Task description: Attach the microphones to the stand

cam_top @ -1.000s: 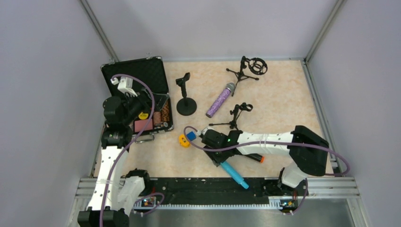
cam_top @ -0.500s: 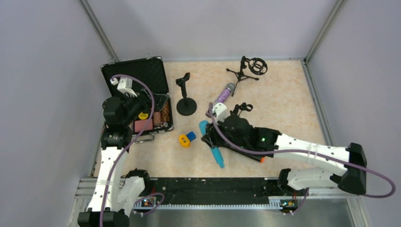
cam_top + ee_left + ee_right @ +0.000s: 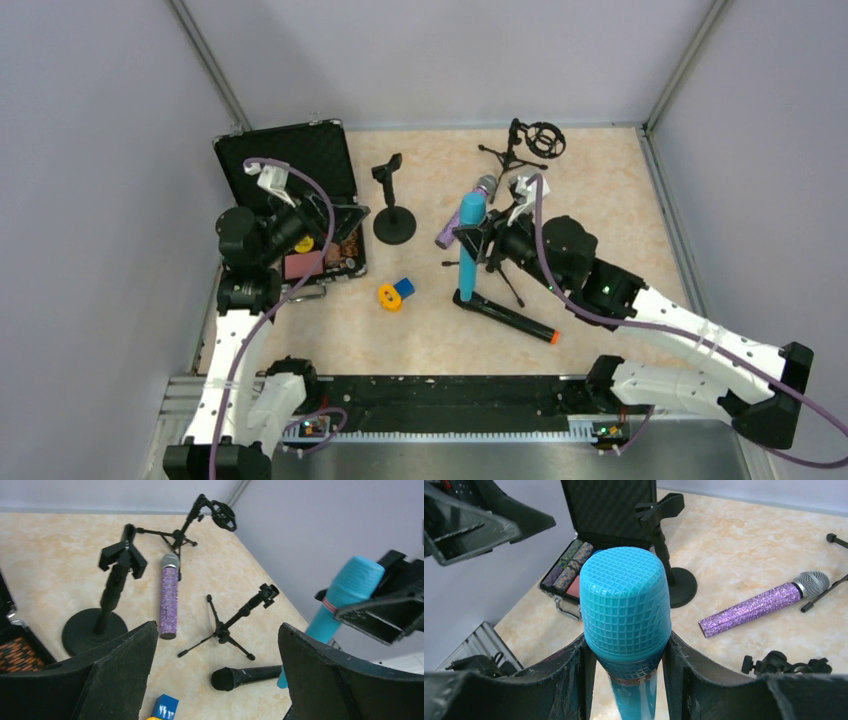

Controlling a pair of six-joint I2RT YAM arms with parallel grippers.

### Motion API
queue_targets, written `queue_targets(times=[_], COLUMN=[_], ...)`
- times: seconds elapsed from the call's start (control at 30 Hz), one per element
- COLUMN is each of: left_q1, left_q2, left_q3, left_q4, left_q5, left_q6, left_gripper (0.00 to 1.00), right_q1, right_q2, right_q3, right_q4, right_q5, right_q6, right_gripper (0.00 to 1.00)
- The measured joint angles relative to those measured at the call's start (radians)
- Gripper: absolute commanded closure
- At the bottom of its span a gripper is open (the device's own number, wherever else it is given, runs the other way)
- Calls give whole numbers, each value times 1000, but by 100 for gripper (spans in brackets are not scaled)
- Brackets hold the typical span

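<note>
Right gripper point(image 3: 626, 670): I see it pinching the light-blue microphone point(image 3: 625, 600) just below the head. The microphone is held off the table point(image 3: 600, 200), head up, near the small tripod stand point(image 3: 235, 622).
Left gripper point(image 3: 216, 645): spread wide, holding nothing.
Glittery purple microphone point(image 3: 169, 597) and black microphone point(image 3: 510, 318): lying on the table.

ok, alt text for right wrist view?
The right gripper is shut on the light-blue microphone, whose gridded head fills the centre. Behind it on the table: the glittery purple microphone lying flat, a round-base clip stand and an open black case.
</note>
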Motion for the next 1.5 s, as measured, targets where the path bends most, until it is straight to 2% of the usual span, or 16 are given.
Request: queue_targets(times=[0.17, 0.47, 0.7, 0.97, 1.07, 1.17, 1.3, 1.33, 1.43, 1.5], left_q1=[-87, -423, -579, -671, -693, -709, -723, -729, -731, -731], left_q2=[28, 137, 242, 328, 334, 334, 334, 333, 335, 335], left_q3=[-27, -46, -46, -46, -46, -46, -52, -53, -61, -62], left_q4=[97, 194, 304, 322, 329, 340, 383, 393, 405, 406], left_q5=[66, 47, 6, -70, -81, -85, -63, -67, -63, -66], left_q6=[-50, -78, -108, -114, -119, -126, -128, -133, -138, -139], left_gripper=[6, 7, 10, 17, 28, 48, 92, 98, 100, 100], right_q1=[-100, -278, -312, -313, -315, -316, -319, -319, -319, -319], right_q2=[11, 35, 87, 93, 98, 109, 120, 126, 130, 134], right_q3=[23, 40, 47, 47, 47, 47, 46, 45, 45, 45], right_q4=[3, 95, 127, 177, 186, 200, 208, 212, 218, 221], right_q5=[-95, -352, -491, -568, -575, -580, -574, -576, -581, -582], right_q6=[43, 180, 264, 332, 342, 353, 362, 373, 379, 380], right_gripper=[100, 100, 100, 100, 100, 100, 97, 94, 78, 61])
